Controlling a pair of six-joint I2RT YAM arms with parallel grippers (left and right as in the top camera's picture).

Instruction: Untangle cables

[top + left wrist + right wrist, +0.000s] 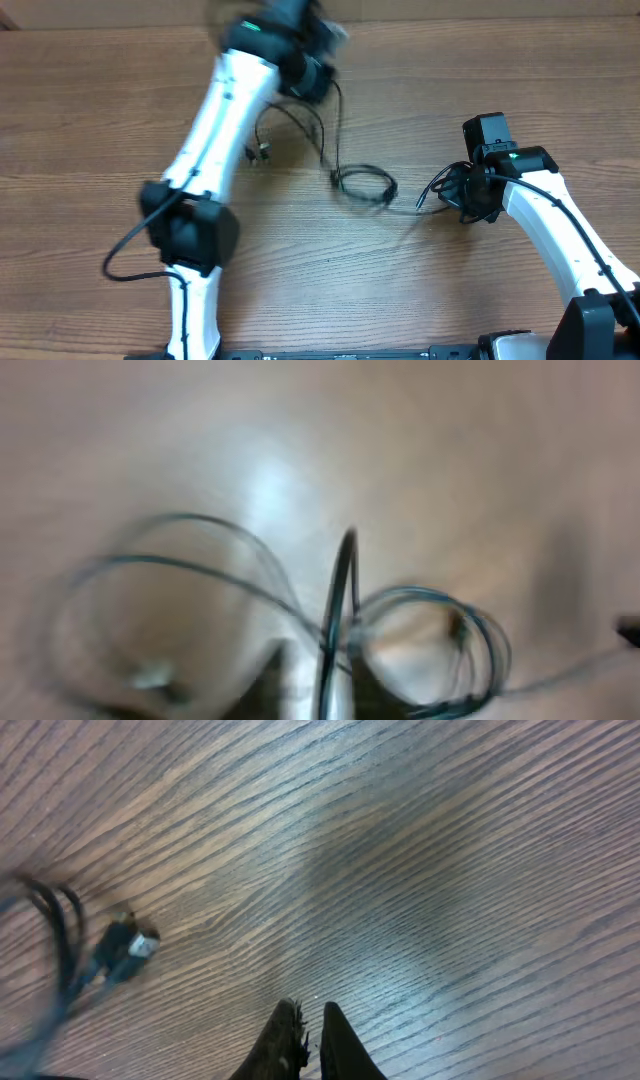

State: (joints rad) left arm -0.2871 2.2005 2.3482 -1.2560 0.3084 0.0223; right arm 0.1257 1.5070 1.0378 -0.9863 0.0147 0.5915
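Thin black cables [365, 185] lie mid-table as a small coil. Strands run up from it to my left gripper [300, 62] at the far centre, and plug ends [262, 152] dangle below that arm. In the blurred left wrist view a cable [340, 600] rises between the jaws [335, 695], which are opening, with loops [440, 650] beneath. My right gripper [470, 195] sits right of the coil, with cable loops [440, 188] at it. In the right wrist view its fingers [310, 1025] are nearly closed on a dark strand. A plug [125, 950] and cable [50, 935] lie to their left.
Wooden table [420, 90]. The thick black cable [125, 250] of the left arm loops out at the left. The arm bases stand at the front edge.
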